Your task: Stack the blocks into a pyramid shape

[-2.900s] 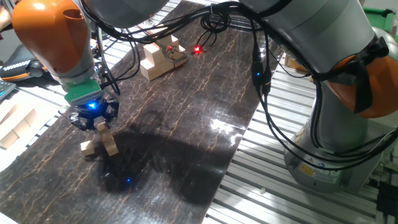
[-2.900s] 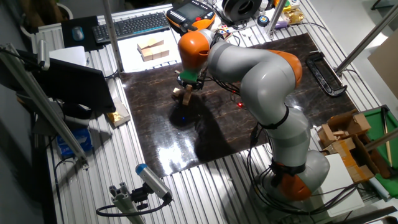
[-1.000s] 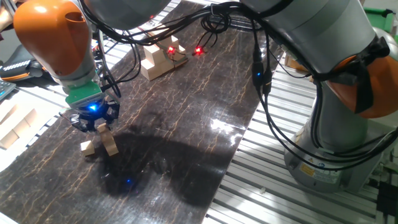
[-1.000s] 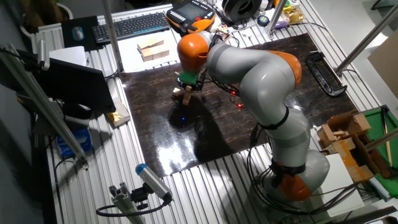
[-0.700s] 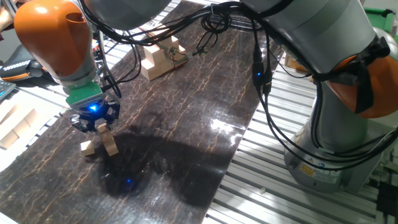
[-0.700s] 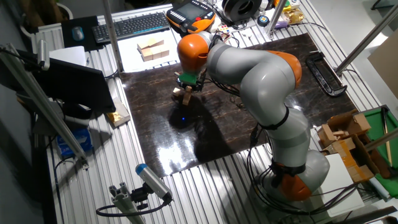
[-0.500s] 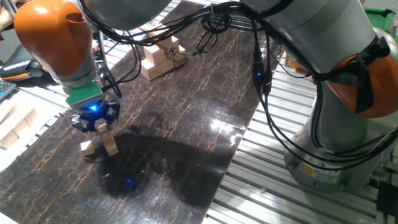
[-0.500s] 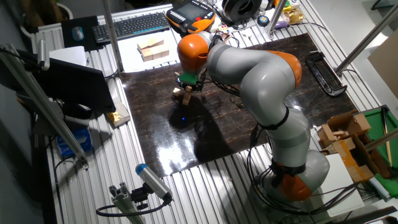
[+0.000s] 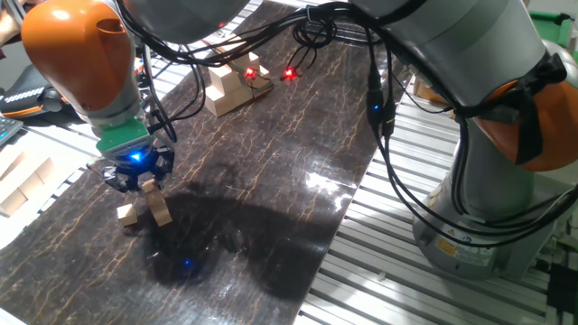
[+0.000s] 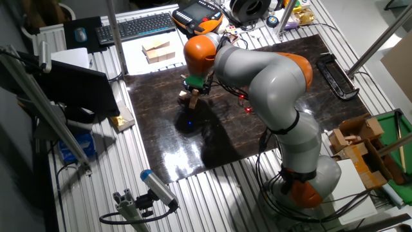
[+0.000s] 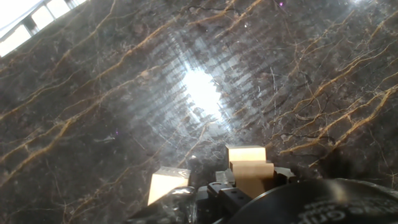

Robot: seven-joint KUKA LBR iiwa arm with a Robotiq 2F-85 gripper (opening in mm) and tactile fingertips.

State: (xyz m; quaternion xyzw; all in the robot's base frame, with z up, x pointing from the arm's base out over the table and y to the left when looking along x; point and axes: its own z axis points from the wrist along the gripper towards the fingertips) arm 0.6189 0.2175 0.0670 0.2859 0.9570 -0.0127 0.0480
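Hand point(image 9: 152, 200) has barely shifted, clamped on a wooden cube point(image 9: 159, 209) beside another cube point(image 9: 127, 215) on worktop point(image 9: 271, 153); pyramid barely started.

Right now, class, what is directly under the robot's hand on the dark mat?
Under the hand, a tan wooden block stands on the dark mat, with a second block beside it. The fingers grip the upright block.
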